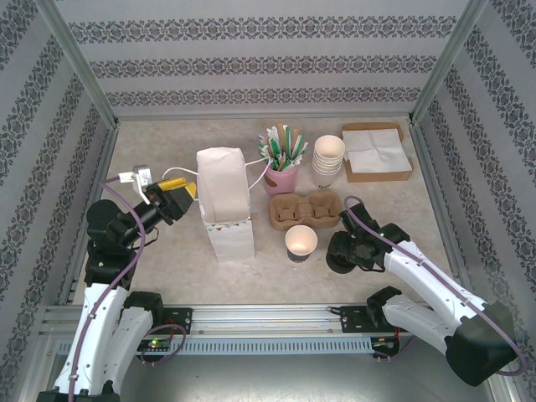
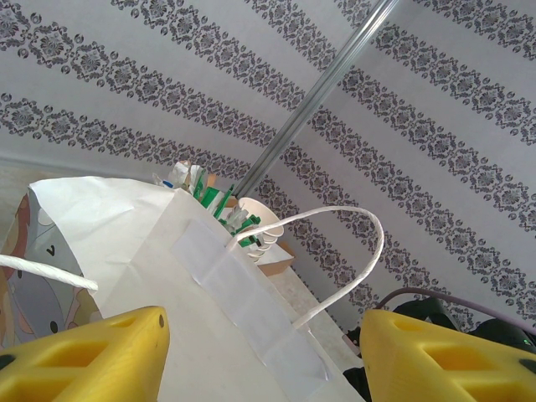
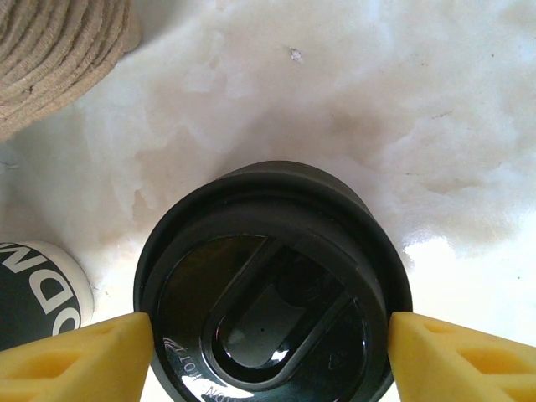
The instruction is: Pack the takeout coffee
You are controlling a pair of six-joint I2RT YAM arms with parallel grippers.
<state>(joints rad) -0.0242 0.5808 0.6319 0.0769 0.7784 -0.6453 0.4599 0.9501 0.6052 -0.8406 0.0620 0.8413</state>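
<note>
Black lid [image 3: 268,243] straddled, rim to rim.
Found right gripper [image 3: 270,320] spread wide about it, grip untellable; left gripper [image 2: 261,314] parted, empty, facing bag [image 2: 167,260] edge; patterned wall beyond.

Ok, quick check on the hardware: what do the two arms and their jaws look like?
The left arm and right arm share a build: white shell links, black joints and black wrist housings, bolted to a silver rail. A purple cable loops along each. The left gripper and right gripper end in blocky yellow jaws with moulded recesses.
</note>
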